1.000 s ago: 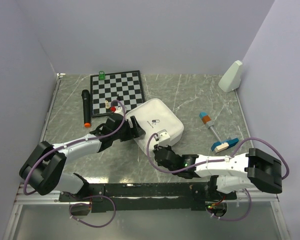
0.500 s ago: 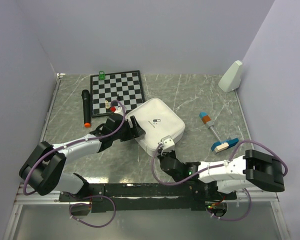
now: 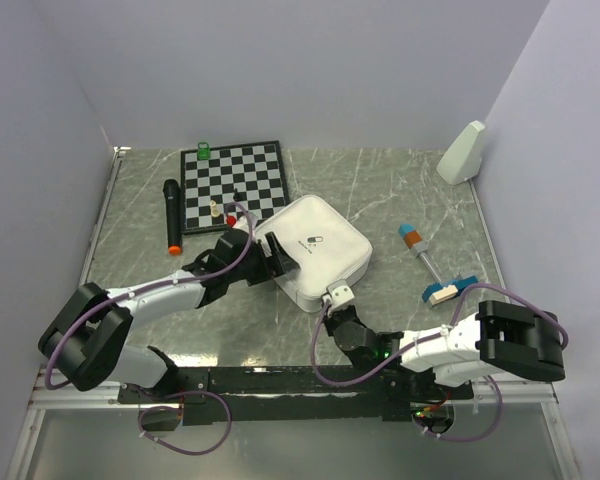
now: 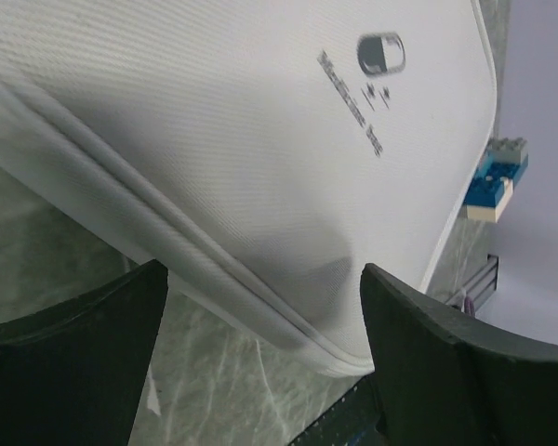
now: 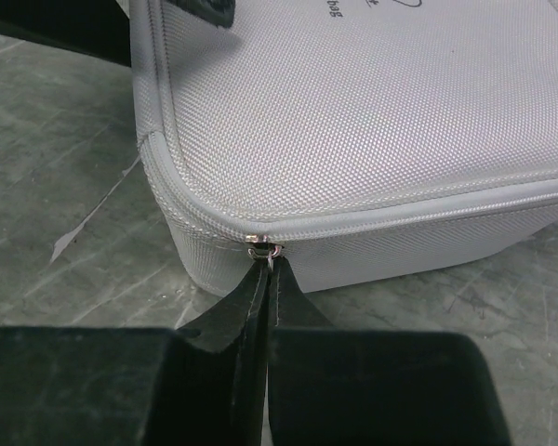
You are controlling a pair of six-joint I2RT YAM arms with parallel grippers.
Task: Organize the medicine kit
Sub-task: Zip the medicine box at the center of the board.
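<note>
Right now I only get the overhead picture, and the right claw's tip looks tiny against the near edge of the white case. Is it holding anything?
Observer: Yes. The right wrist view shows the right gripper closed on the small metal zipper pull at a corner of the medicine kit.
Operator: And is the left claw squeezing the case?
Observer: No. In the left wrist view the left gripper is open, with its fingers on either side of the kit's edge.
Operator: Has the lid come open?
Observer: Not visibly. The right wrist view shows no gap between lid and base on the side facing it.
</note>
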